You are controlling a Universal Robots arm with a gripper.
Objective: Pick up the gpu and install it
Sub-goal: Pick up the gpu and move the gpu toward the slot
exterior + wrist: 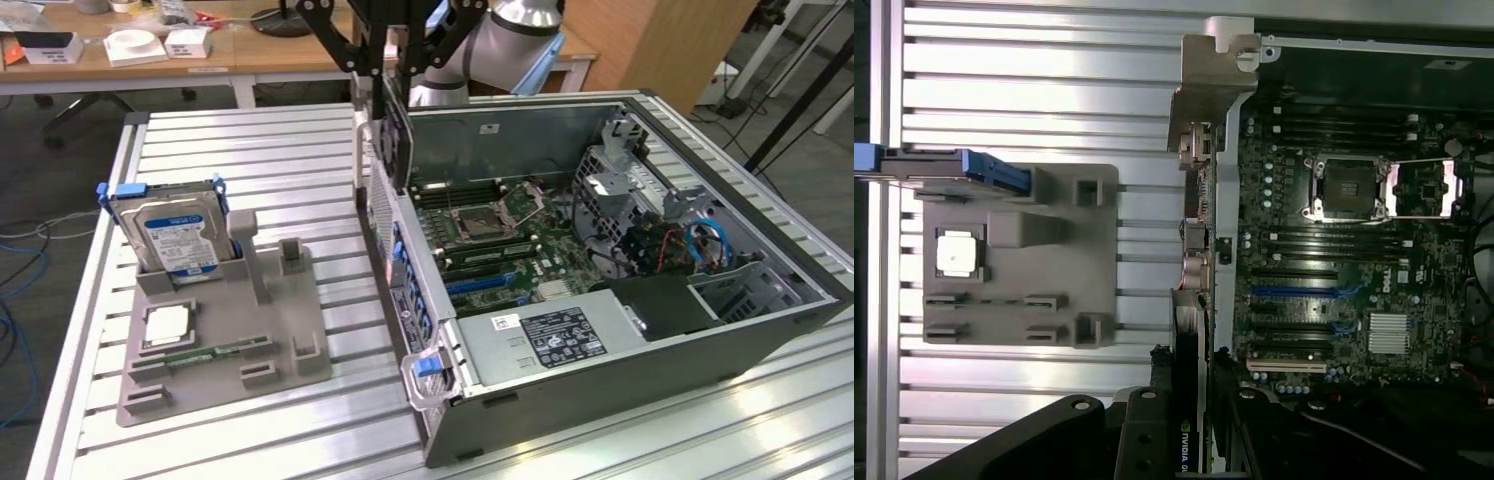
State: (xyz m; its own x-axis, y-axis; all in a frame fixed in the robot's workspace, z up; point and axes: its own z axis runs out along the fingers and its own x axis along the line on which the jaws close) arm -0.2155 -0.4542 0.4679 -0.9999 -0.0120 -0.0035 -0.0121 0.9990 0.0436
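Hanging over the open computer case (641, 365), the gpu (394, 140) sits clamped in the gripper (390, 72)!
Exterior view: card upright, high at the case's rear wall (387, 230), not yet above the motherboard (487, 235). Wrist view catches it edge-on, black fingers (1144, 430) pressed on both faces, running along the rear wall with the expansion slots (1294, 295) just beside.

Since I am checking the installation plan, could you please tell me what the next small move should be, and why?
Probably shift the tool sideways over the open case, towards the blue slots. It grips the gpu, but the card hangs above the rear wall, not yet over the motherboard, so lowering here would likely strike that wall.
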